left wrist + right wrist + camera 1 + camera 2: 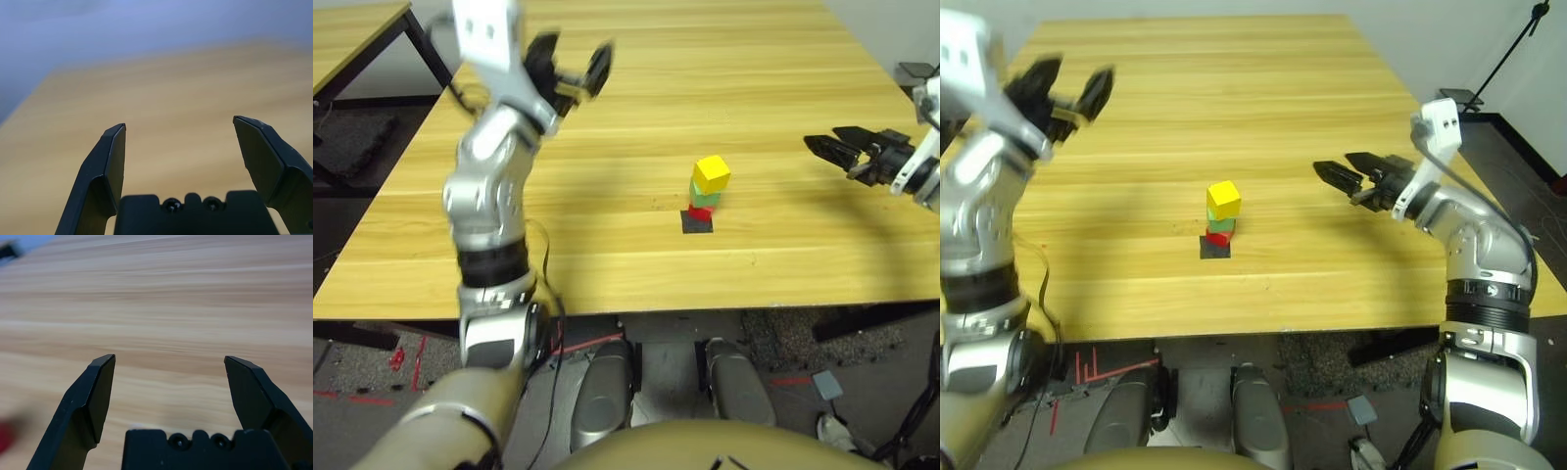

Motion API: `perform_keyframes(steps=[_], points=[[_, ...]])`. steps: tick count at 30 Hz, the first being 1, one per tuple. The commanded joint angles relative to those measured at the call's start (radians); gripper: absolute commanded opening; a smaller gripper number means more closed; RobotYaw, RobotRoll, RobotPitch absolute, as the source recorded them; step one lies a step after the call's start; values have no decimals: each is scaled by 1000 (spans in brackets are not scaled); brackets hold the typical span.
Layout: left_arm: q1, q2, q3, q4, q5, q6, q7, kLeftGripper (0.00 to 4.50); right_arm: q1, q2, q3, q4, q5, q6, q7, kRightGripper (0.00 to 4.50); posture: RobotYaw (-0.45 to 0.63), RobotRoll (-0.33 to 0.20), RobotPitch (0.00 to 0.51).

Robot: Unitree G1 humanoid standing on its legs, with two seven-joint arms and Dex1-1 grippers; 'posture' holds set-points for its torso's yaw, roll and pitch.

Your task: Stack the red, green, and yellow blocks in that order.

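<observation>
Red block [1218, 237] sits on what appears to be a black patch [1215, 249] mid-table [1283, 117], green block [1221, 224] on it, yellow block [1224, 200] topmost. Left gripper [1065, 86] and right gripper [1344, 168] stand well apart from the stack, fingers spread, empty.

In front of me a light wooden table [754, 59] with long plank grain spans most of the frame. Near its centre lies a flat black square patch [696, 223]. In the upper left of the frame I see a second wooden table [347, 34] on dark legs, with a dark mat [352, 137] on the floor beneath it. At the upper right corner stands a thin black stand [1518, 44]. Red tape marks [1087, 370] cross the grey floor at the lower left.
</observation>
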Motion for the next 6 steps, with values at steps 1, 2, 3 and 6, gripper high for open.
perform_keyframes(steps=[1,2,3,6], points=[[75,-13,-22,-5,48,-163,42,4476,-47,-12,-31,194,-55,-240,-19,4500,138,-155,82],[92,-21,-11,16,54,-205,64,4476,-55,-23,-32,245,-73,-291,-36,4500,140,-154,84],[105,-23,-2,36,56,-233,80,4476,-63,-33,-33,293,-84,-332,-44,4500,140,-156,85],[128,-18,25,99,70,-288,133,4476,-83,-47,-49,396,-93,-412,-72,4500,139,-163,84]])
